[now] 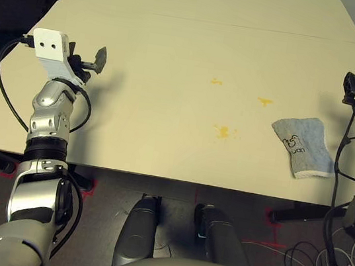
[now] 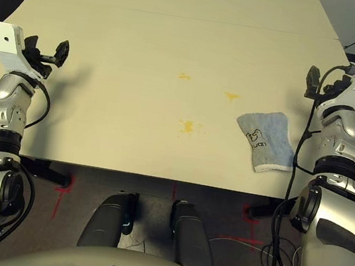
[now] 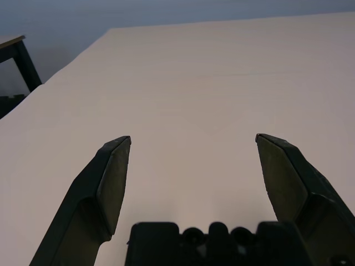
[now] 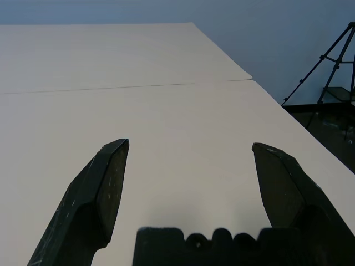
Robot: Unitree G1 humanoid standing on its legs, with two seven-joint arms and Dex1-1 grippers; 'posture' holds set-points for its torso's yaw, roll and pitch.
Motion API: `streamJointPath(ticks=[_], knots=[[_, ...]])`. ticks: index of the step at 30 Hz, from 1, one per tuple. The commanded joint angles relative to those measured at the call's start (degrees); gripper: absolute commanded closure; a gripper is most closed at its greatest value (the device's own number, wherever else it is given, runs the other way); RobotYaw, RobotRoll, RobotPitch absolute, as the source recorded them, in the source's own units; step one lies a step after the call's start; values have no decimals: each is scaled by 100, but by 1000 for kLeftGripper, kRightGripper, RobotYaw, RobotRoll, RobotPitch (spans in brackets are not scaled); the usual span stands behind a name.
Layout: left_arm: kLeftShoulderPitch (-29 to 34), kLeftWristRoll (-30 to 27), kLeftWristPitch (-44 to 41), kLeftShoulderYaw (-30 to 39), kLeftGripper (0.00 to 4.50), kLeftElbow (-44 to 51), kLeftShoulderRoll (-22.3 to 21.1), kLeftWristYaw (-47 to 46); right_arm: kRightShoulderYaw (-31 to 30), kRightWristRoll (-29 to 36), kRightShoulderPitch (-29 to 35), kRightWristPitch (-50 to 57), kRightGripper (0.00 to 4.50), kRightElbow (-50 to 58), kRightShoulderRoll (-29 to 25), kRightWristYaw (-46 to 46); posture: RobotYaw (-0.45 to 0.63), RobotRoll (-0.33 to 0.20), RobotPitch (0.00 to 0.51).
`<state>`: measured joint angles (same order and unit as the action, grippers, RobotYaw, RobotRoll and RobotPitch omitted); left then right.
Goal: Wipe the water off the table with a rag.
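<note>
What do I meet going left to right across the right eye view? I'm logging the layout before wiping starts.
Left gripper → water → rag → right gripper, all over the table.

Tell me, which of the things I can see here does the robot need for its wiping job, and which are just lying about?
Needed for the job:
- the small grey-blue terry rag, lying flat near the right side
- the three yellow-orange splotches of water
- the pale beige table they sit on
- the two open black-fingered grippers, left and right, both holding nothing

Just about:
- a black tripod beyond the table's edge
</note>
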<state>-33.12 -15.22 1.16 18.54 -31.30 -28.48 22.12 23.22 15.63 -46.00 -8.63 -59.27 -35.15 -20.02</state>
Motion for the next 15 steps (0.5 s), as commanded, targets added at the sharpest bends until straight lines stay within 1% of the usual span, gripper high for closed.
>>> streamJointPath(ticks=[1,4,6,10,12,15], knots=[[511,-450,-439,-295,0,928,-15,1010,58,13,36,-11,68,-68,-101,35,193,0,141],[991,-706,-747,-490,0,1744,-93,1612,59,5,58,-30,68,-129,-112,39,207,0,136],[1228,-770,-699,-596,0,2083,-196,2021,43,-9,80,-32,68,-162,-99,35,214,0,137],[1816,-800,-572,-869,0,2652,-586,2968,8,-21,126,32,68,-208,-124,-66,227,0,134],[1953,-847,-569,-898,0,2802,-664,3179,9,-13,144,64,68,-226,-150,-123,228,0,134],[2042,-837,-472,-963,0,2931,-733,3451,19,72,185,503,68,-269,-429,-642,230,0,137]])
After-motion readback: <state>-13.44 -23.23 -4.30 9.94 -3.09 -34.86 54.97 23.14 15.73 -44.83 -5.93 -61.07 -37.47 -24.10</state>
